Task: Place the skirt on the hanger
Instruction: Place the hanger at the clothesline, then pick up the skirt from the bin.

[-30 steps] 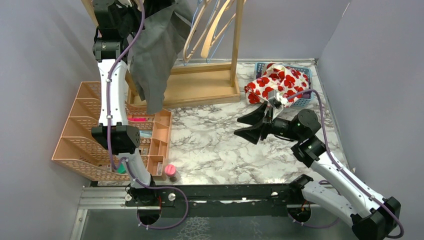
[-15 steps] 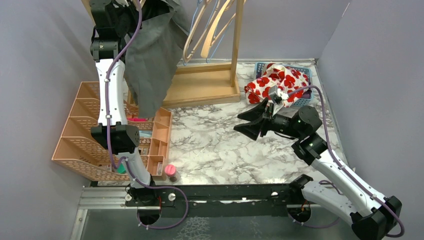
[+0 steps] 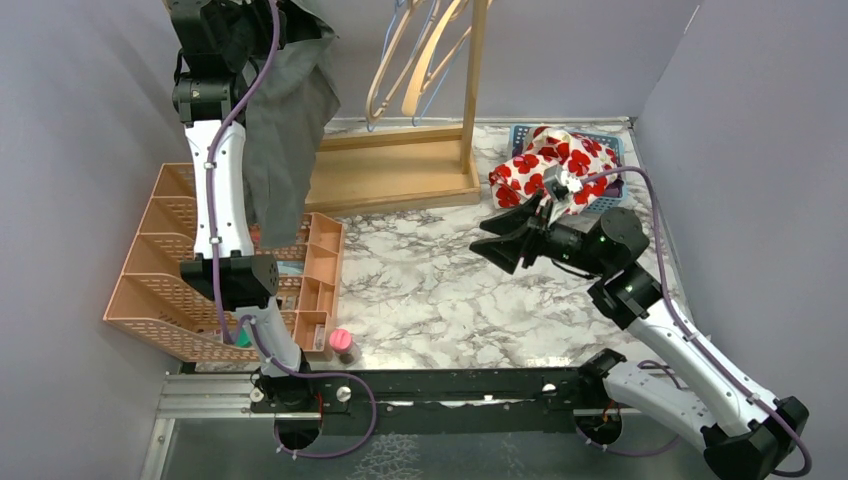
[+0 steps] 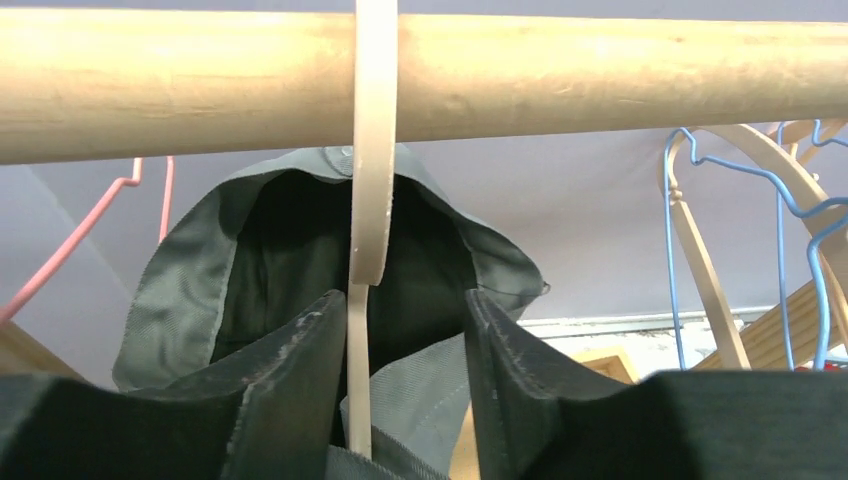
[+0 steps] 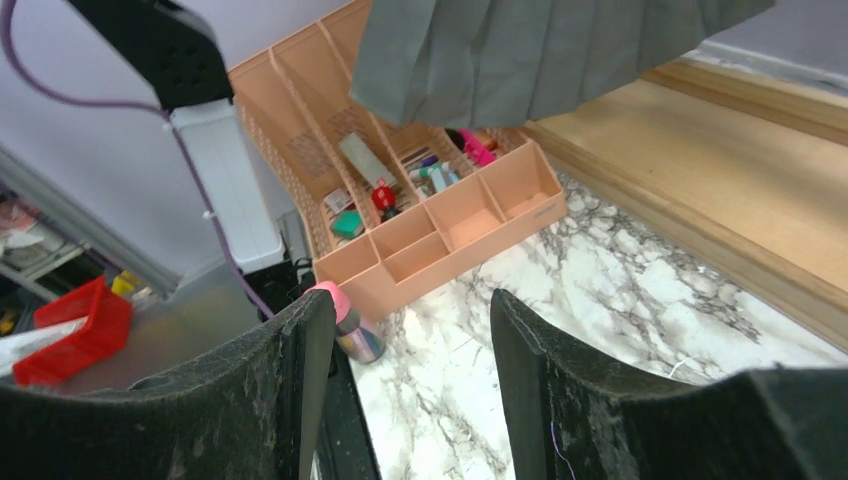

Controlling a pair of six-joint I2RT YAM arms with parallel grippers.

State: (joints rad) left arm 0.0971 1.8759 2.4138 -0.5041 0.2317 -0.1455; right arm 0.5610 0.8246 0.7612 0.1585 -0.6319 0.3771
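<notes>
The grey skirt (image 3: pixel 290 130) hangs on a wooden hanger (image 4: pixel 372 150) whose hook sits over the wooden rail (image 4: pixel 600 70). The skirt's waistband (image 4: pixel 200 290) drapes round the hanger's neck. My left gripper (image 4: pixel 405 300) is raised at the rail with its jaws open. The hanger's thin neck runs between them beside the left finger, with a gap to the right finger. In the top view the left gripper (image 3: pixel 235 25) is at the top edge, partly hidden by the skirt. My right gripper (image 3: pixel 500 240) is open and empty above the marble table, and the skirt's hem (image 5: pixel 520 50) shows ahead of it.
A peach organizer tray (image 3: pixel 160 290) lies at the left, with a pink-capped bottle (image 3: pixel 342 345) by its near corner. The rack's wooden base (image 3: pixel 400 175) stands at the back, with empty hangers (image 3: pixel 420 60) on the rail. A blue basket (image 3: pixel 612 140) holds red-flowered cloth (image 3: pixel 555 165).
The left arm has risen a little and opened its gripper. The right gripper has lifted a little and stays open.
</notes>
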